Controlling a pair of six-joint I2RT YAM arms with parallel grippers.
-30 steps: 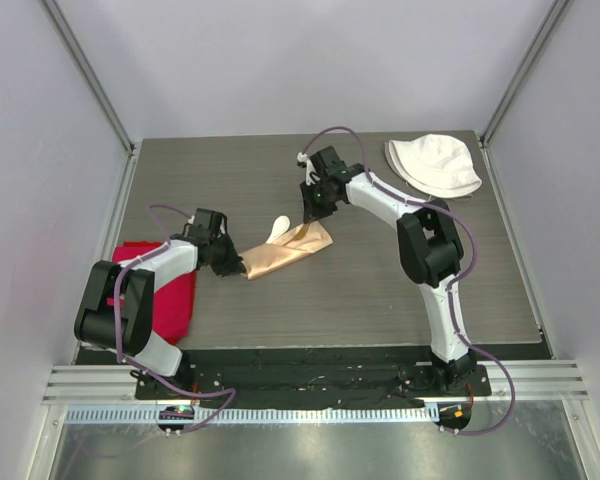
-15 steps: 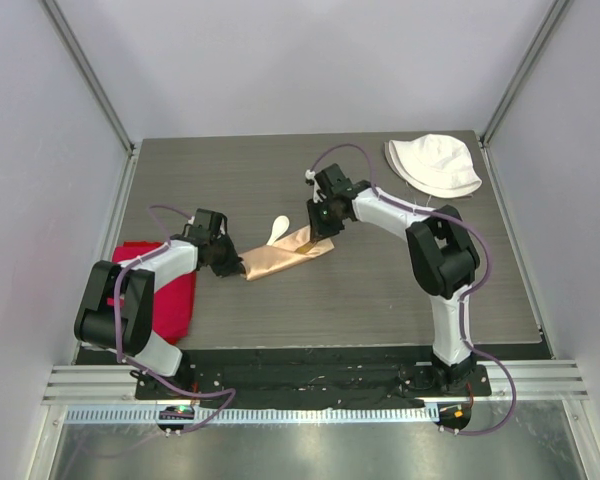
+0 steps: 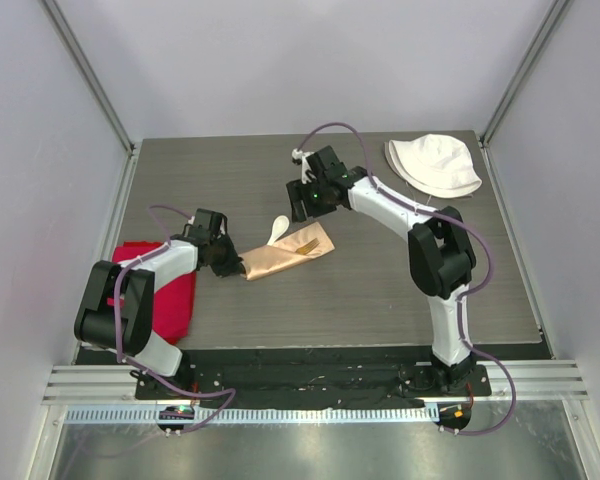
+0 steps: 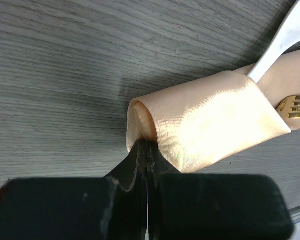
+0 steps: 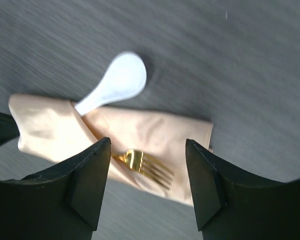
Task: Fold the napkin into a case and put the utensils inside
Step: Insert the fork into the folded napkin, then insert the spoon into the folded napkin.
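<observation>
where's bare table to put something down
Bare table lies in front of the napkin, across to the right arm, and in the back left corner. Crowded: the middle, where the left tool grips the napkin and the right tool hangs over the spoon and fork; the hat back right; the red cloth front left.

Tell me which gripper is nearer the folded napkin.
Left. The left gripper is clamped on the napkin at its left end; the right gripper hangs open above the fork, not touching.
</observation>
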